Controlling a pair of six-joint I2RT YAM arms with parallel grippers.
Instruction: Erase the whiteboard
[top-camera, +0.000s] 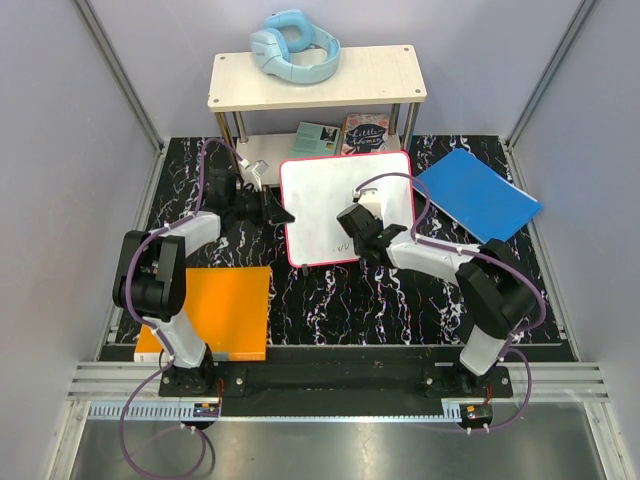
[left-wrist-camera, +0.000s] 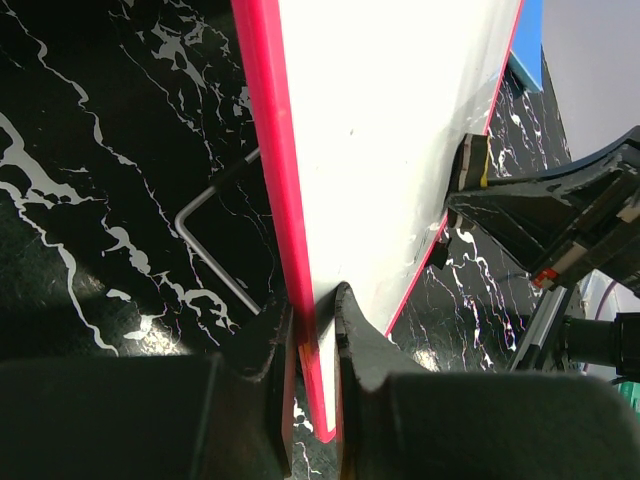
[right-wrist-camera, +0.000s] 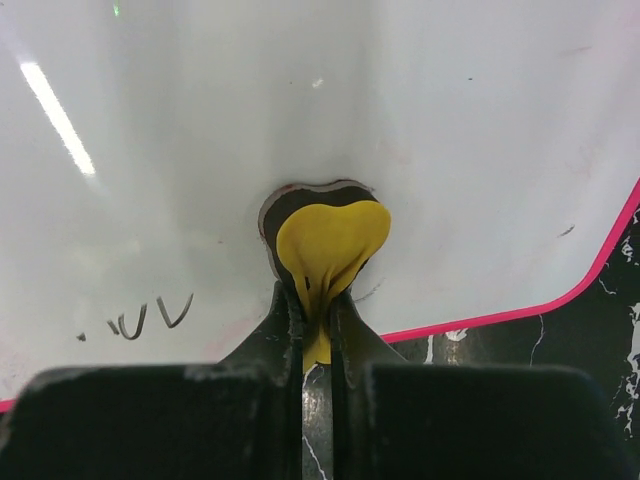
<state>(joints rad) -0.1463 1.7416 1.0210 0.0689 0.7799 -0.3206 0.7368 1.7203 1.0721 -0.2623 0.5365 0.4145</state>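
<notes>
The whiteboard (top-camera: 330, 190) stands tilted on the dark marbled table, white with a red-pink rim. My left gripper (top-camera: 280, 210) is shut on its left edge; in the left wrist view the fingers (left-wrist-camera: 360, 345) clamp the rim of the whiteboard (left-wrist-camera: 390, 130). My right gripper (right-wrist-camera: 317, 295) is shut on a yellow soft pad (right-wrist-camera: 330, 235), which is pressed against the whiteboard (right-wrist-camera: 480, 150) near its front edge. A few dark pen strokes (right-wrist-camera: 150, 318) remain on the board, left of the pad. In the top view the right gripper (top-camera: 350, 222) sits over the board's lower middle.
A wooden shelf (top-camera: 316, 78) stands behind the board with a light-blue headset (top-camera: 293, 45) on top and books (top-camera: 365, 132) beneath. A blue sheet (top-camera: 478, 195) lies at the right, an orange sheet (top-camera: 220, 310) at the front left. A bent metal wire (left-wrist-camera: 210, 250) props the board from behind.
</notes>
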